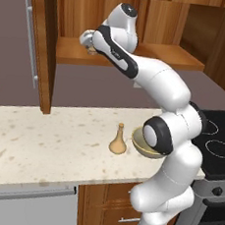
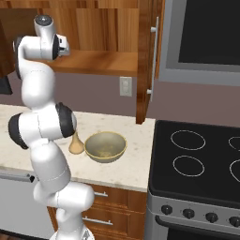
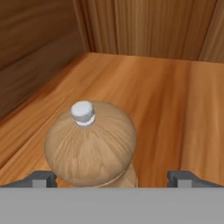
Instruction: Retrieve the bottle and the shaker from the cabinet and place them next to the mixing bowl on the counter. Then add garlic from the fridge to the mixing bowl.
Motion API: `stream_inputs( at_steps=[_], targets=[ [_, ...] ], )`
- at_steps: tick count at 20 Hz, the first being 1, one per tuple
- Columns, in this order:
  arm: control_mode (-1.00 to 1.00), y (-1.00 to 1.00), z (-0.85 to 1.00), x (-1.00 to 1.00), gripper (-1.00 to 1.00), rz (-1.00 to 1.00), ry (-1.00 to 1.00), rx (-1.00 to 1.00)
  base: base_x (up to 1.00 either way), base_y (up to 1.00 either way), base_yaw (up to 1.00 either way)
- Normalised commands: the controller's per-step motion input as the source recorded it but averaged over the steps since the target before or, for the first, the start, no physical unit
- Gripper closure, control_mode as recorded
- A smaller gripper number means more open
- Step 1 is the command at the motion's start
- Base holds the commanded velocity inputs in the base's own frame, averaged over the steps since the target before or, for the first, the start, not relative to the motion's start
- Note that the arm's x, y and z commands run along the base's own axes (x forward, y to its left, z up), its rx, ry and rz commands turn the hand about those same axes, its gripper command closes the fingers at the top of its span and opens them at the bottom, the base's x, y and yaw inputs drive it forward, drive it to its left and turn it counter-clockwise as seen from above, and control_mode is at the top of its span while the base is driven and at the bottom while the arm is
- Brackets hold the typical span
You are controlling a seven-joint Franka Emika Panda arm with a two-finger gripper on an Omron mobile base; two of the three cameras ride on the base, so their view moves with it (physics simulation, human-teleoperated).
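A round wooden shaker (image 3: 89, 142) with a small grey knob stands on the cabinet shelf (image 3: 162, 96). My gripper (image 3: 114, 178) is open right over it, one fingertip on each side and neither touching. In the left base view the gripper (image 1: 88, 40) reaches into the open upper cabinet, and in the right base view the gripper (image 2: 64, 48) sits at the shelf's front. The tan bottle (image 1: 118, 141) (image 2: 76, 144) stands upright on the counter, close beside the mixing bowl (image 1: 138, 143) (image 2: 105, 157). The garlic and the fridge are out of view.
The cabinet's open doors (image 1: 41, 42) (image 2: 147, 61) jut out over the speckled counter (image 1: 41, 146). A black stove (image 1: 220, 141) (image 2: 197, 159) lies to the right of the bowl. A dishwasher front (image 1: 25, 203) sits below the counter.
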Motion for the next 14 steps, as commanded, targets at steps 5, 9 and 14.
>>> stream_inputs(
  at_steps=[5,9,14],
  targets=[
    [-1.0,0.01,-0.19,0.14,-1.0,0.0,0.0,0.0,0.0,0.0,0.0],
    [-1.0,0.08,-0.03,0.13,-1.0,0.0,0.0,0.0,0.0,0.0,0.0],
    [-1.0,0.07,0.0,0.02,-1.0,0.0,0.0,0.0,0.0,0.0,0.0]
  ],
)
